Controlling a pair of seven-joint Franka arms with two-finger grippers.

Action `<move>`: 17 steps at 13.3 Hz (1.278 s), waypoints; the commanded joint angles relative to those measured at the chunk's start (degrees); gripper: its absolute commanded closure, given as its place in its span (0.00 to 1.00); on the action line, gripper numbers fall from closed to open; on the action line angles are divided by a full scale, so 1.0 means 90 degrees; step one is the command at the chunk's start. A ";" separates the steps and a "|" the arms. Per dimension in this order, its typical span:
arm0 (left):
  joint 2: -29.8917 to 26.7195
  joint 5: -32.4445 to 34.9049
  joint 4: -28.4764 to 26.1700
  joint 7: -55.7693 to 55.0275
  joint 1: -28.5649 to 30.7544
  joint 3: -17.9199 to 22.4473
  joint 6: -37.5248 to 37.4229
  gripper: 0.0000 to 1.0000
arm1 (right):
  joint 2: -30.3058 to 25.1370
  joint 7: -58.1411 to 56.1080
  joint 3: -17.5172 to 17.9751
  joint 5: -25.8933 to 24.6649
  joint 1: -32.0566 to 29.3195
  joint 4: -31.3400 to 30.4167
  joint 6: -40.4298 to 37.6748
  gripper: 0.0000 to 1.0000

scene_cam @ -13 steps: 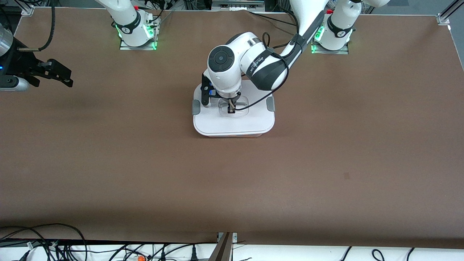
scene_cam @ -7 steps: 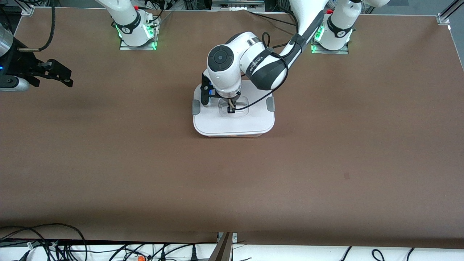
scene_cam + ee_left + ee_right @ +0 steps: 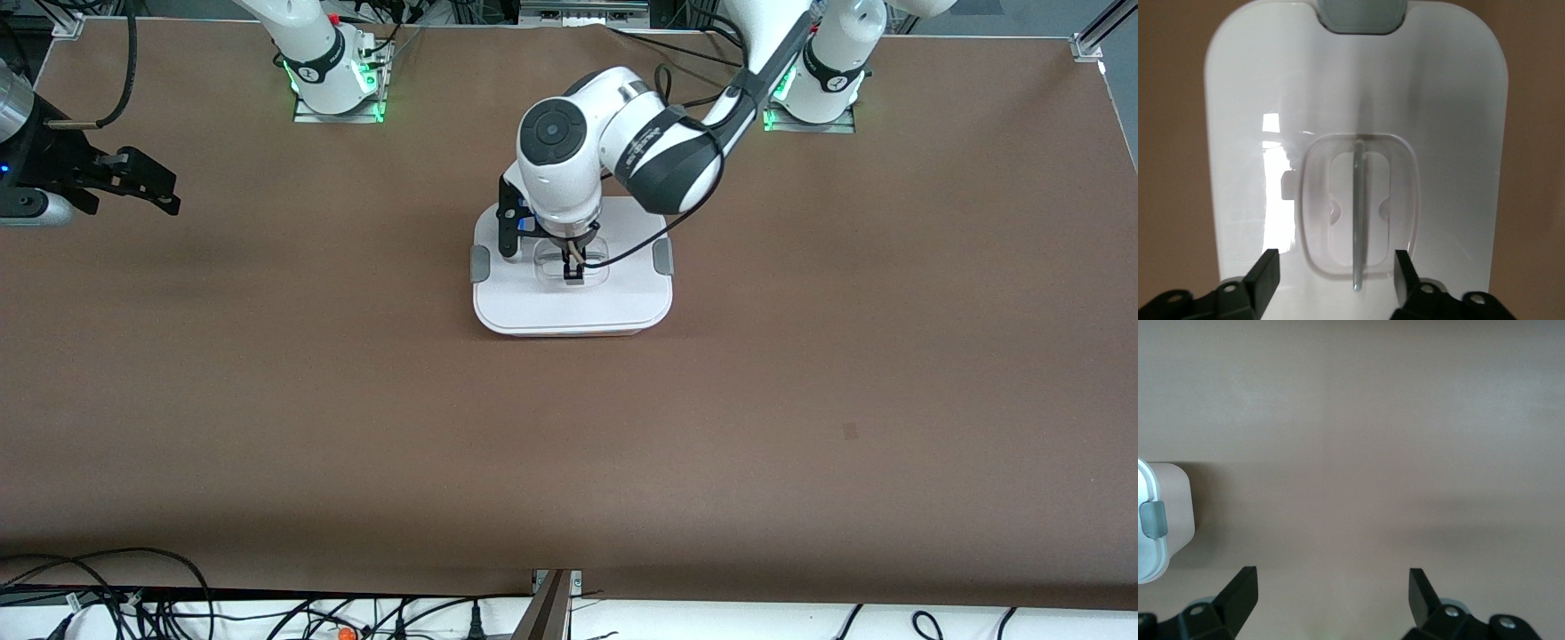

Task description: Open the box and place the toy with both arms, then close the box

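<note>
Closed box on the brown counter, seen from the front camera and both wrist cameras. The stretch of counter nearest the front camera carries nothing but a small dark mark toward the left arm's end. Farther from the camera, midway between the two ends of the counter, stands the box: a flat white lid seated on the tub, with one grey side clip toward the right arm's end and another toward the left arm's end. The clear handle lies in an oval recess at the lid's centre.

The left end effector is directly over this handle. In the left wrist view its two black fingers are spread apart, one on each side of the handle, neither touching the upright handle bar; the lid fills most of that view. The left arm reaches in from its base at the edge farthest from the camera.

The right end effector waits over the counter at the right arm's end, well apart from the box, its fingers wide open and holding nothing. Its wrist view shows a corner of the pink tub with a grey clip. The toy appears in no view.
</note>
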 commanded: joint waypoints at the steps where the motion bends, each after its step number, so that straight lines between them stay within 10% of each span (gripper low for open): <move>1: -0.0386 -0.0390 0.0038 -0.0069 0.0606 0.0003 -0.0402 0.00 | -0.0005 -0.0067 0.0006 -0.0015 -0.0027 0.0034 -0.0028 0.00; 12: -0.0551 -0.0302 0.0529 -0.1173 0.3623 0.0179 -0.0648 0.00 | 0.0014 -0.0067 0.0025 -0.0005 -0.0027 0.0043 0.0001 0.00; 17: -0.1507 -0.0332 0.0236 -0.1242 0.4278 0.1273 -0.0667 0.00 | 0.0014 -0.0067 0.0025 -0.0005 -0.0027 0.0034 0.0001 0.00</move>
